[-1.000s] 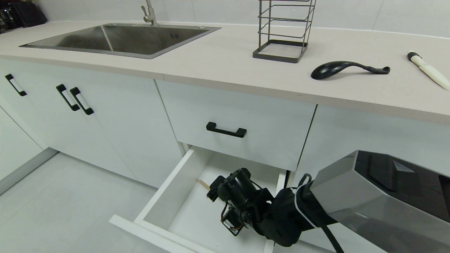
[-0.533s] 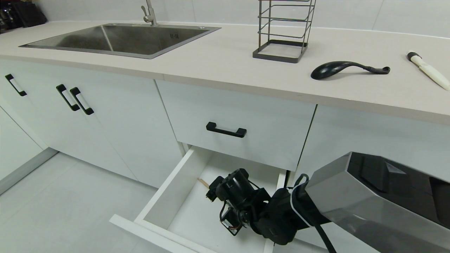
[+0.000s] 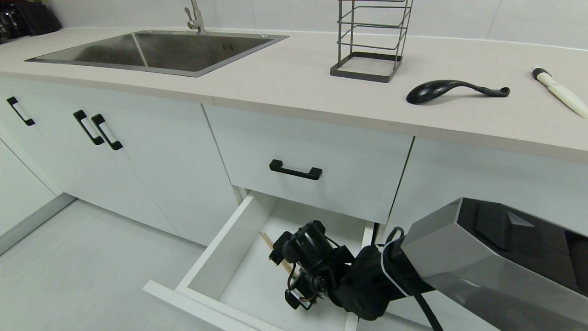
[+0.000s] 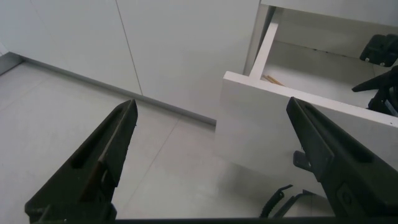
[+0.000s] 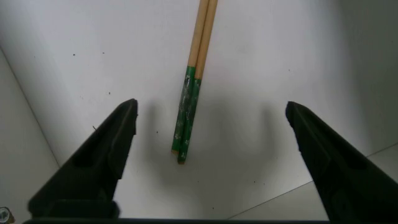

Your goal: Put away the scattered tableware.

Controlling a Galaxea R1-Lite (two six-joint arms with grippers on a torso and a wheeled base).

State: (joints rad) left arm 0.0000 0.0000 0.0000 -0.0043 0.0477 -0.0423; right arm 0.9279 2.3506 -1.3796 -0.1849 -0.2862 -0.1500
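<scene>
Nearest, inside the open lower drawer (image 3: 216,250), the right gripper (image 3: 285,278) hangs with its jaws spread wide, holding nothing. A pair of green-ended wooden chopsticks (image 5: 186,118) lies on the drawer floor below the gap, apparently flat. A second ago only a tip poked out beside the gripper. Now more length shows, so the pair seems just released and stowed. The left gripper (image 4: 211,106), equally wide and empty, hangs beside the drawer front. Farther off, a black ladle (image 3: 441,88) and cream knife (image 3: 560,92) wait on the countertop (image 3: 275,87).
</scene>
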